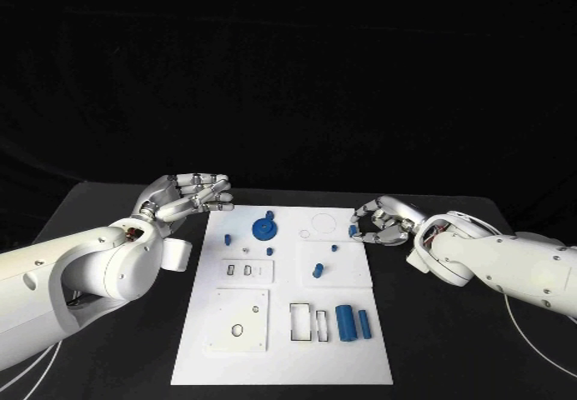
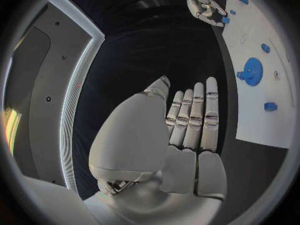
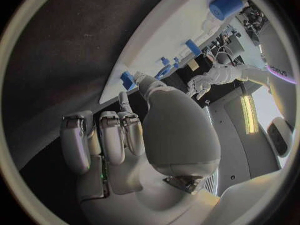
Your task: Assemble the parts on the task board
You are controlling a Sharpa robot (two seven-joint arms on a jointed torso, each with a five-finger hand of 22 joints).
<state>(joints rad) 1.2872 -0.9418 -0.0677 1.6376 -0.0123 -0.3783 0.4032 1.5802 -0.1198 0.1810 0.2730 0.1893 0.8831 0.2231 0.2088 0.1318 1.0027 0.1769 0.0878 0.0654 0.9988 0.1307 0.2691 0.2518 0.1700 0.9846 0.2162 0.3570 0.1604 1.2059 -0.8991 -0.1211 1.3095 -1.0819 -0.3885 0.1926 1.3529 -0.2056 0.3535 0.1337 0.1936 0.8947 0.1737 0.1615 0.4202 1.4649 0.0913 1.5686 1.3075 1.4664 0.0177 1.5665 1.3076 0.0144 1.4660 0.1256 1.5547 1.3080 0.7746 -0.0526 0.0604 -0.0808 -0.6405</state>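
Observation:
The white task board lies in the middle of the black table. My left hand hovers off the board's far left corner, fingers straight and side by side, holding nothing. My right hand sits at the board's right edge with its fingers curled. Its thumb and a finger close on a small blue part there. A blue gear lies near the far left of the board, with small blue pegs around it.
A blue cylinder and a thinner blue bar lie near the board's right front beside rectangular slots. A square white plate sits front left. Another blue piece stands mid-board. Black table surrounds the board.

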